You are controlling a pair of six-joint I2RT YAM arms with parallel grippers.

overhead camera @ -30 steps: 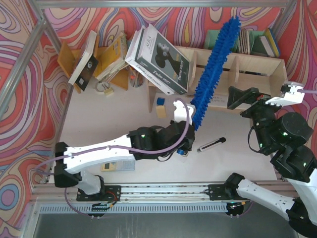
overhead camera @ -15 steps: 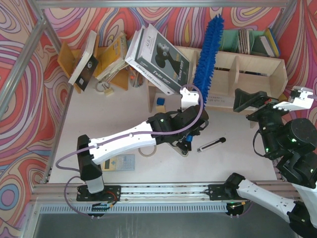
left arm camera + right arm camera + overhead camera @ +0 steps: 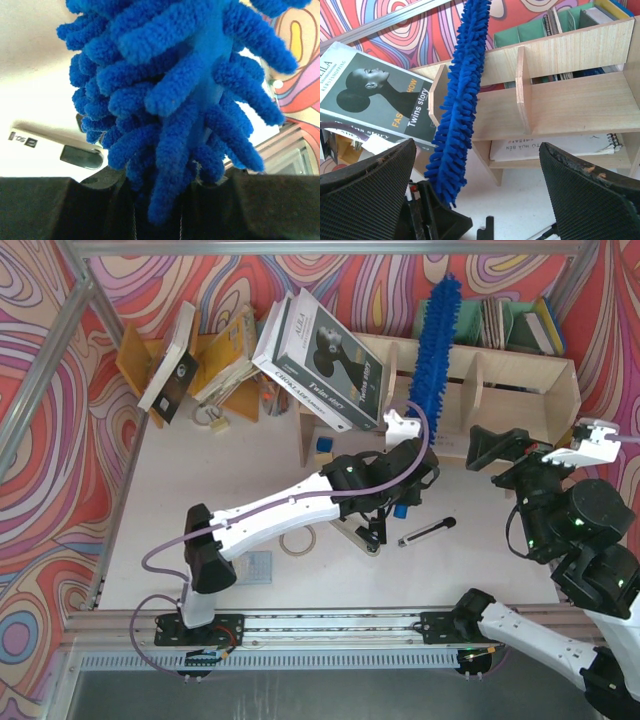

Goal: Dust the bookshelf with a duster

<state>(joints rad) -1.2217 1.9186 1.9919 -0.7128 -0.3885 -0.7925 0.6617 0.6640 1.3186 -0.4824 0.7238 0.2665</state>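
Observation:
The bright-blue fluffy duster (image 3: 436,335) stands nearly upright in front of the left part of the pale plywood bookshelf (image 3: 520,375). Its tip reaches above the shelf's top. My left gripper (image 3: 412,425) is shut on the duster's base, just in front of the shelf. In the left wrist view the duster's fronds (image 3: 175,75) fill the frame, rising from between my jaws (image 3: 165,187). My right gripper (image 3: 540,445) is open and empty, hovering right of the duster and facing the shelf. The right wrist view shows the duster (image 3: 462,95) across the shelf's left divider, the bookshelf (image 3: 570,100), and my wide-open gripper (image 3: 477,200).
A large book marked "Twins story" (image 3: 320,355) leans on the shelf's left end. The orange-brown book rack (image 3: 200,360) stands at the back left. A black-and-silver knife (image 3: 427,531), a tape ring (image 3: 297,542) and a calculator (image 3: 255,565) lie on the table. Books and a green holder (image 3: 470,320) stand behind the shelf.
My left arm has stretched forward and to the right. The duster has swung from leaning right to nearly upright at the shelf. My right gripper has shifted only slightly.

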